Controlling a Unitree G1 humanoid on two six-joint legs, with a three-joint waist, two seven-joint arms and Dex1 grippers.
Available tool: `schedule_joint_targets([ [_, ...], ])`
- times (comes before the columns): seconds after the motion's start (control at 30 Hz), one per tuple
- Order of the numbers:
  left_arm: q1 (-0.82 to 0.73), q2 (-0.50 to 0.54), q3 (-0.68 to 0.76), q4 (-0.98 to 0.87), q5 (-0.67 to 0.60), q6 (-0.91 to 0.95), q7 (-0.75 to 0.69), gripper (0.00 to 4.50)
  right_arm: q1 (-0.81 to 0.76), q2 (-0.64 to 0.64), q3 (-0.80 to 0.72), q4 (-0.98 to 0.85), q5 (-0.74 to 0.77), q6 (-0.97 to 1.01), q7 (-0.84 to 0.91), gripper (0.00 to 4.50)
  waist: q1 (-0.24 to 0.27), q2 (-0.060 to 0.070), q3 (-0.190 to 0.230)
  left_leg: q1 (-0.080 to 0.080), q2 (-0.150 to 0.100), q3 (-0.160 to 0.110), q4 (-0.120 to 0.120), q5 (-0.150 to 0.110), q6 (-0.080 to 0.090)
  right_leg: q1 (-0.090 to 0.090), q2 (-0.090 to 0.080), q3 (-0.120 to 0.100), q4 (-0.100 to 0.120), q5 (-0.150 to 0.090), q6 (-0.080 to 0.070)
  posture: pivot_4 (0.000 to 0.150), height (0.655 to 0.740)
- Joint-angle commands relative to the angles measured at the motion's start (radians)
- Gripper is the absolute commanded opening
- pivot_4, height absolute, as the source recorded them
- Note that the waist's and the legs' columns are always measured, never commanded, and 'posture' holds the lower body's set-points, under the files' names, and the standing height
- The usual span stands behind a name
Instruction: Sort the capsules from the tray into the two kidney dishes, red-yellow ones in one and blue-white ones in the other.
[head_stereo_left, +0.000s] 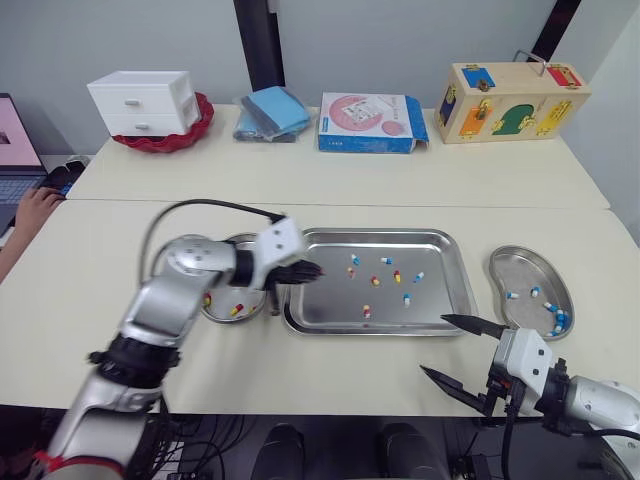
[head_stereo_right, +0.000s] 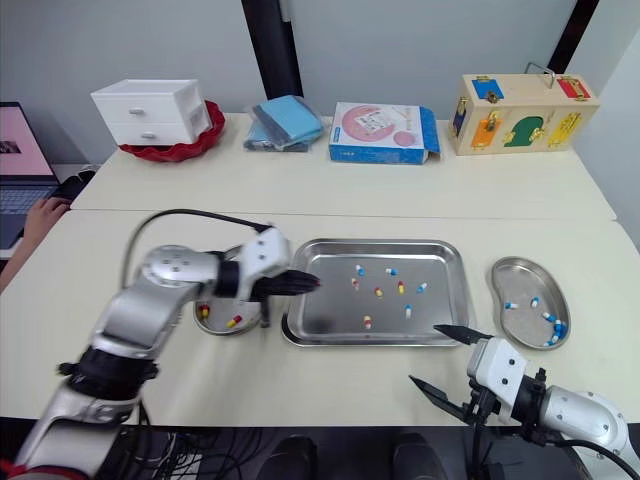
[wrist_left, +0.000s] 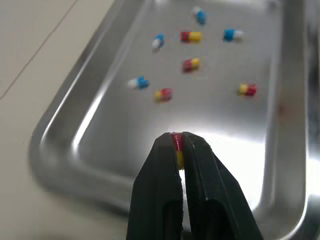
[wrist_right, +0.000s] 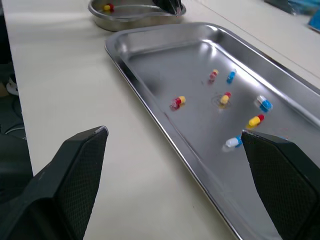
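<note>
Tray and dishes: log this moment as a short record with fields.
tray: four loose red-yellow capsules, four loose blue-white capsules
left tool: shut on a red-yellow capsule, over the tray's left end
right tool: open, holding nothing, near the tray's front right corner
left dish: red-yellow ones
right dish: blue-white ones only

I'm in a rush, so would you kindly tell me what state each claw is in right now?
Left claw: closed on a red-yellow capsule.
Right claw: open, holding nothing.
</note>
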Motion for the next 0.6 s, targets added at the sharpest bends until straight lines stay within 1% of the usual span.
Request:
schedule_joint_targets([
  [0.03, 0.066, 0.05, 0.117, -0.032, -0.015, 0.012, 0.063, 0.02, -0.072, -0.005, 0.059, -0.002, 0.006, -0.042, 0.044, 4.5, 0.001, 0.0, 0.0, 0.0, 0.0, 0.0, 0.0, 0.0, 0.0, 0.0, 0.0, 0.0, 0.0, 0.0, 0.0, 0.15, 0.74],
  [0.1, 0.117, 0.065, 0.159, -0.031, -0.019, 0.01, 0.093, 0.02, -0.124, 0.01, 0.096, 0.007, 0.014, -0.027, 0.043, 4.5, 0.003, 0.0, 0.0, 0.0, 0.0, 0.0, 0.0, 0.0, 0.0, 0.0, 0.0, 0.0, 0.0, 0.0, 0.0, 0.15, 0.74],
  [0.2, 0.159, 0.072, 0.179, -0.026, -0.029, -0.005, 0.112, 0.02, -0.169, 0.033, 0.122, 0.014, 0.034, 0.001, 0.025, 4.5, 0.01, 0.0, 0.0, 0.0, 0.0, 0.0, 0.0, 0.0, 0.0, 0.0, 0.0, 0.0, 0.0, 0.0, 0.0, 0.15, 0.74],
  [0.3, 0.182, 0.047, 0.217, -0.015, -0.051, -0.001, 0.153, 0.02, -0.195, 0.042, 0.139, 0.02, 0.032, 0.015, 0.02, 4.5, 0.014, -0.001, 0.0, -0.001, 0.0, -0.001, 0.001, 0.0, 0.0, 0.0, 0.0, -0.001, 0.0, 0.0, 0.0, 0.15, 0.74],
  [0.47, 0.194, 0.053, 0.238, -0.036, -0.111, 0.039, 0.153, 1.42, -0.209, 0.044, 0.14, 0.022, 0.044, 0.032, 0.01, 4.5, 0.008, -0.001, 0.0, -0.001, 0.0, -0.001, 0.0, 0.0, 0.0, -0.001, 0.0, -0.001, 0.0, 0.0, 0.0, 0.15, 0.74],
  [0.6, 0.198, 0.061, 0.243, -0.033, -0.14, 0.047, 0.155, 2.72, -0.208, 0.041, 0.136, 0.027, 0.046, 0.032, 0.008, 4.5, 0.006, -0.001, 0.0, -0.001, 0.0, -0.001, 0.0, 0.0, 0.0, -0.001, 0.0, -0.001, 0.0, 0.0, 0.0, 0.15, 0.74],
])
